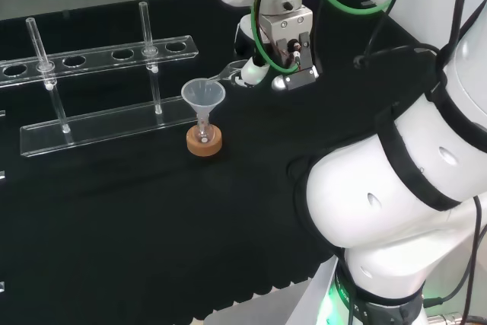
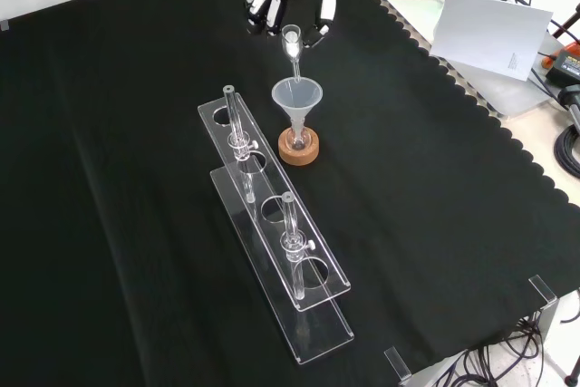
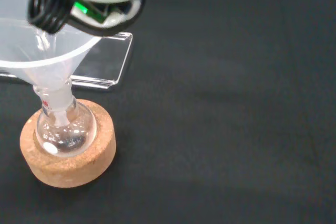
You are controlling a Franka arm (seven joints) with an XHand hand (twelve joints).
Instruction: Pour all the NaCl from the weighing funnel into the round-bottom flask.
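A small round-bottom flask sits in a cork ring. A clear plastic funnel stands in its neck. The hand is just behind the funnel in the front view, fingers curled on the glass weighing funnel. The weighing funnel is tilted, and its narrow tip reaches down into the plastic funnel's mouth. In the wrist view a little white material lies at the flask's bottom.
A long clear acrylic tube rack stands beside the flask with two glass tubes in it. The cloth's scalloped edge runs along the right of the front view, with papers beyond it.
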